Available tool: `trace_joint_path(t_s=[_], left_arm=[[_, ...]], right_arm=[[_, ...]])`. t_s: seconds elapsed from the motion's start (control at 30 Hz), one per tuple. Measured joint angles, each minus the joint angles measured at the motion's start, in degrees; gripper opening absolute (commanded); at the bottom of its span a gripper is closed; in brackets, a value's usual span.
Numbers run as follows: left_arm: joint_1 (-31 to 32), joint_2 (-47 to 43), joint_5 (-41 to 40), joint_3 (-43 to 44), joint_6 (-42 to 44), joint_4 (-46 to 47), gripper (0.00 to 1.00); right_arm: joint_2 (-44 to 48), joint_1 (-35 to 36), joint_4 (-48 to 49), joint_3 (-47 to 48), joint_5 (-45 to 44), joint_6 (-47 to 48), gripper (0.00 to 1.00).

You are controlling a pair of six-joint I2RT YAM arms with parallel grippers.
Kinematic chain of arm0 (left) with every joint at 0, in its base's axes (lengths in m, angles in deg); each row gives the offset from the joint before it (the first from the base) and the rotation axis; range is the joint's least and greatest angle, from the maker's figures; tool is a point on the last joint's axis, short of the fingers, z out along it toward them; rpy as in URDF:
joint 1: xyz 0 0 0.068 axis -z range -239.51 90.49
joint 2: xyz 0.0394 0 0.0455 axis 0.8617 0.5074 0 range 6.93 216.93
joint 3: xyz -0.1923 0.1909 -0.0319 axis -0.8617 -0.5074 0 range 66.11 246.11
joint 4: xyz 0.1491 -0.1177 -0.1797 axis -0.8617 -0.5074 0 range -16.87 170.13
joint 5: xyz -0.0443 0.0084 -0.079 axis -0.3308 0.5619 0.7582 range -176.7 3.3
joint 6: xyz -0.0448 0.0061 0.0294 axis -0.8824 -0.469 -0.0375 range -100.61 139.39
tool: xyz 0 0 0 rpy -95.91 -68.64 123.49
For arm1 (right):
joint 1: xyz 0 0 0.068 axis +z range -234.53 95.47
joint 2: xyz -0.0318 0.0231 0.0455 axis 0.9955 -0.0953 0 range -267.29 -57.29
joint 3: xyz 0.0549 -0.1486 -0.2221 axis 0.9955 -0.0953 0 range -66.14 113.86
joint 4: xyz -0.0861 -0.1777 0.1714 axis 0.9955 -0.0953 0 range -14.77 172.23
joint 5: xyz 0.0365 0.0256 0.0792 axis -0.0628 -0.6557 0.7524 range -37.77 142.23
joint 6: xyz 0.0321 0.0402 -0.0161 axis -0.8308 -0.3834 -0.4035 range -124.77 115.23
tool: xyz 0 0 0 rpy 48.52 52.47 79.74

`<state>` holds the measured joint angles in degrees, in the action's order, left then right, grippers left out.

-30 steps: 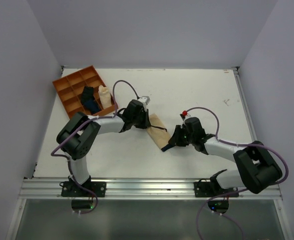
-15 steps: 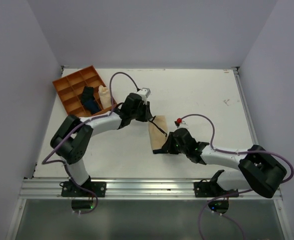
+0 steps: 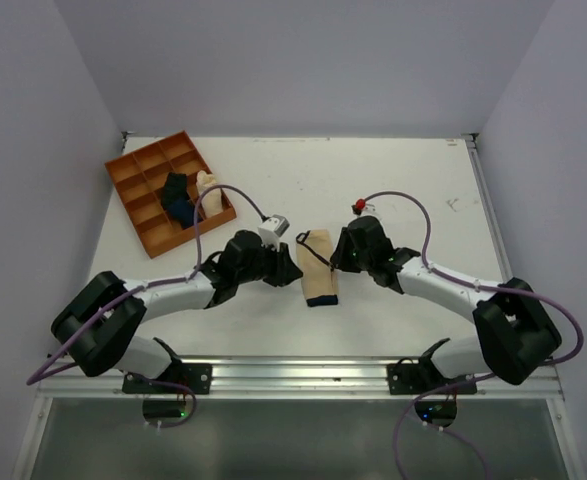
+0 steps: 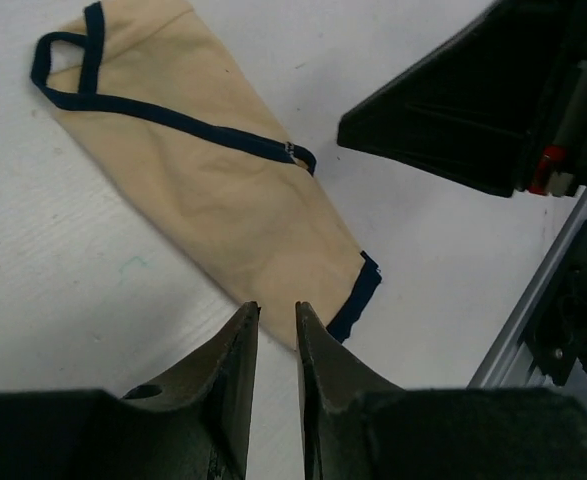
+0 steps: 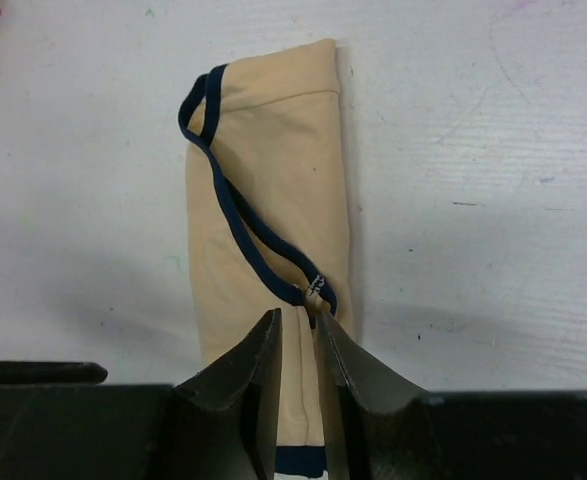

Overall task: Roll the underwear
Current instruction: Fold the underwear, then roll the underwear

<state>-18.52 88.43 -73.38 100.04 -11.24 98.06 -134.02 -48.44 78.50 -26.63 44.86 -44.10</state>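
The underwear is a tan cloth with a dark edge band. It lies folded into a long narrow strip on the white table between the two arms, and shows in the left wrist view and the right wrist view. My left gripper sits just left of the strip. Its jaws stand a narrow gap apart with nothing between them, pointing at the strip's banded near corner. My right gripper hovers at the strip's right side, its jaws slightly apart over the cloth near the strap joint, open.
An orange compartment tray stands at the back left, holding a dark blue rolled cloth and a cream roll. The right arm's black body is close ahead of the left gripper. A metal rail runs along the table's near edge.
The underwear has swung from a diagonal to lie straight, front to back. The left arm drew back toward the near left. The right gripper moved from the strip's near end to its right side.
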Motion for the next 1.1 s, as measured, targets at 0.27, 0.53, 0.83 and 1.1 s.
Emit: trace_joint_path(t_s=[0.27, 0.53, 0.83, 1.1], left_arm=[[3.7, 1.8, 2.4, -1.0, -2.8, 9.3, 0.24], [6.5, 7.7, 2.7, -1.0, -3.4, 14.3, 0.24], [7.4, 13.7, 0.9, -1.2, -3.9, 15.8, 0.23], [7.5, 15.2, -0.2, -4.0, -4.5, 18.1, 0.22]], right_arm=[[-7.9, -1.2, -0.7, 2.3, 4.0, 2.9, 0.23], [-11.1, -1.4, -0.8, 3.6, 4.3, 3.4, 0.19], [-8.7, -1.6, -2.5, 3.8, 3.9, 4.0, 0.22], [-8.2, -2.3, -3.9, 13.4, 9.1, 9.6, 0.20]])
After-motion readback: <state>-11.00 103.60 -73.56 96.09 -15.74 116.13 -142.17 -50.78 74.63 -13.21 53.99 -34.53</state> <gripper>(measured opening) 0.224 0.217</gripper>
